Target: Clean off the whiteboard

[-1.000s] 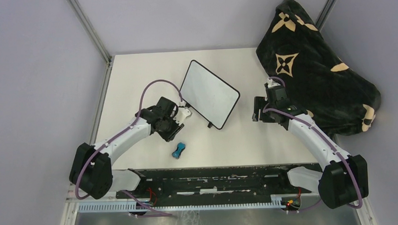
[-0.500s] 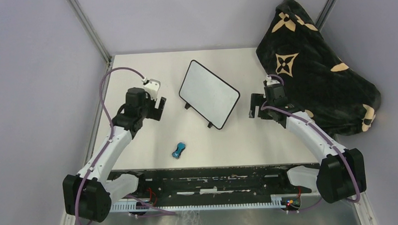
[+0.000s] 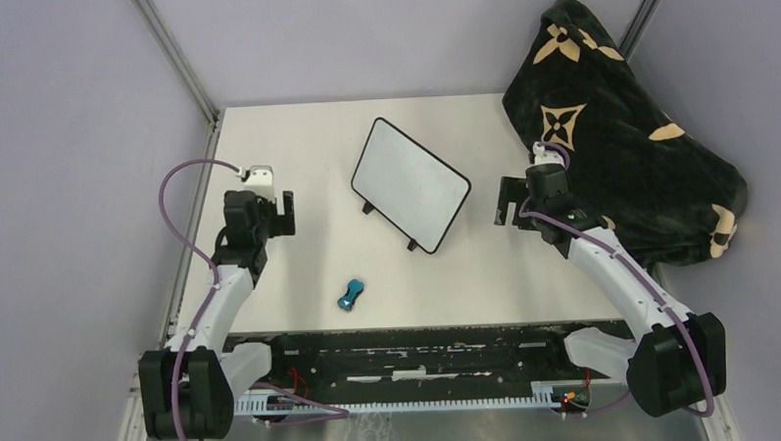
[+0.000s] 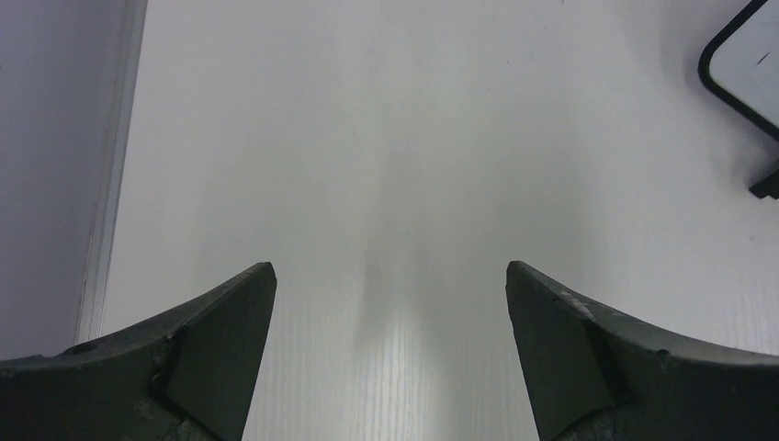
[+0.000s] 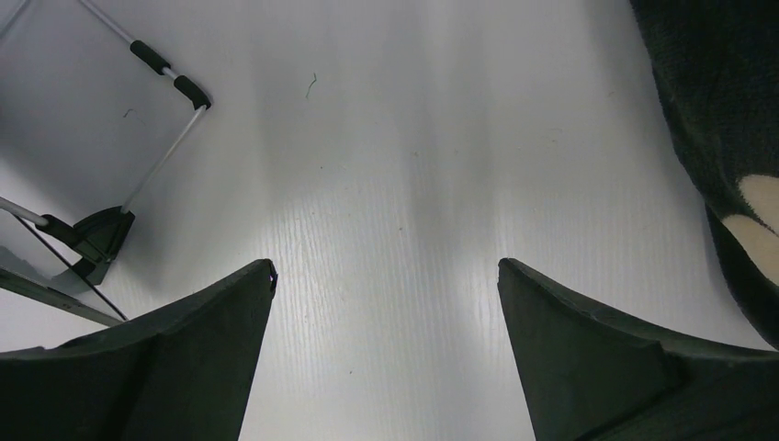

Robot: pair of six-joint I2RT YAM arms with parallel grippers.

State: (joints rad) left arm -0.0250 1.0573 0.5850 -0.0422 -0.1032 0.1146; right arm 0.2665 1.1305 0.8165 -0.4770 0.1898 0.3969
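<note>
Whiteboard point(image 3: 411, 183) sits wiped clean mid-table in the top view, between the left gripper point(image 3: 280, 213) and the right gripper point(image 3: 508, 201), apart from both. Left wrist view: its 2 fingers point(image 4: 211, 317) spread wide over the table point(image 4: 386, 138), board corner at upper right. Right wrist view: 2 fingers equally spread, board's black foot at left.

The whiteboard point(image 3: 411, 183) is white with a black frame, the blanket point(image 3: 624, 144) black with tan flower motifs, the toy point(image 3: 350, 294) blue, the table point(image 3: 296, 145) white.
</note>
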